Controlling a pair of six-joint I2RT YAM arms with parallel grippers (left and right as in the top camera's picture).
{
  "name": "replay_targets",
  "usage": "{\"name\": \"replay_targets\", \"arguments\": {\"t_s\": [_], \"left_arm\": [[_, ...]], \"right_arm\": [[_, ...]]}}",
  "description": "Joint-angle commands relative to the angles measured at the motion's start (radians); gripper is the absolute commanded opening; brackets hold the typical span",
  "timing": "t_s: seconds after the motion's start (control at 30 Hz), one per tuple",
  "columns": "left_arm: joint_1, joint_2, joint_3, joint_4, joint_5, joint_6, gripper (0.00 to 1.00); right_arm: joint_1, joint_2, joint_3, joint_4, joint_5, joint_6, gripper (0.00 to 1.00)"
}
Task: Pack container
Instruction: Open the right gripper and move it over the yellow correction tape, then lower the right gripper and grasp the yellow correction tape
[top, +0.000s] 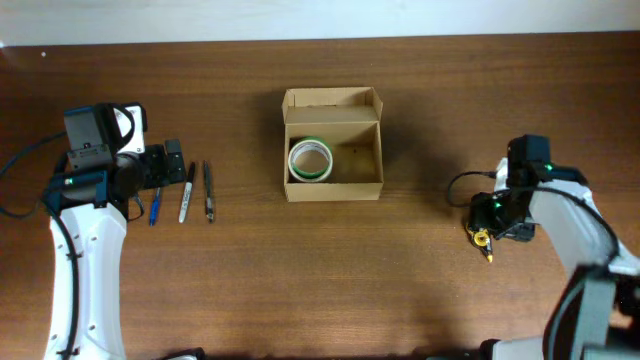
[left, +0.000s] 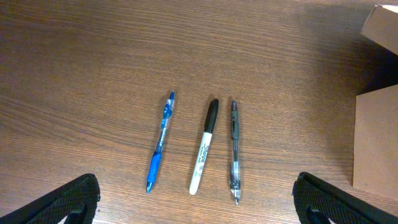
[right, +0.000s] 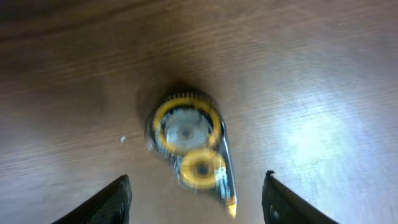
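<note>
The container (top: 333, 187) is a small tan cardboard box, lid flap open, at the table's middle; a green-and-white tape roll (top: 310, 160) lies in its left half. Its edge shows at the right of the left wrist view (left: 376, 143). My left gripper (left: 196, 199) is open above three pens on the table: a blue pen (left: 160, 143), a black-capped white marker (left: 204, 146) and a clear black pen (left: 234, 152). My right gripper (right: 196, 202) is open just over a clear yellow-wheeled correction tape dispenser (right: 189, 146), which lies on the table (top: 484, 240).
The three pens lie side by side left of the box (top: 185, 192). Black cables trail from both arms, one near the right gripper (top: 462, 185). The wooden table's far edge (top: 320, 38) runs along the top.
</note>
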Motion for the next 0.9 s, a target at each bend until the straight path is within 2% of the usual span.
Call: {"name": "replay_targets", "arguments": {"t_s": [0.0, 0.13, 0.33, 0.6, 0.87], "left_arm": [[0.006, 0.005, 0.016, 0.002, -0.003, 0.016, 1.00], [0.006, 0.005, 0.016, 0.002, -0.003, 0.016, 1.00], [0.006, 0.005, 0.016, 0.002, -0.003, 0.016, 1.00], [0.006, 0.005, 0.016, 0.002, -0.003, 0.016, 0.99], [0.006, 0.005, 0.016, 0.002, -0.003, 0.016, 0.99]], "right_arm": [[0.006, 0.031, -0.003, 0.035, 0.014, -0.115, 0.65], [0.006, 0.031, -0.003, 0.059, 0.054, -0.237, 0.68], [0.017, 0.037, -0.003, 0.056, 0.101, -0.274, 0.69], [0.094, 0.042, -0.003, 0.049, 0.157, -0.286, 0.69], [0.096, 0.074, -0.004, 0.037, 0.144, -0.275, 0.70]]}}
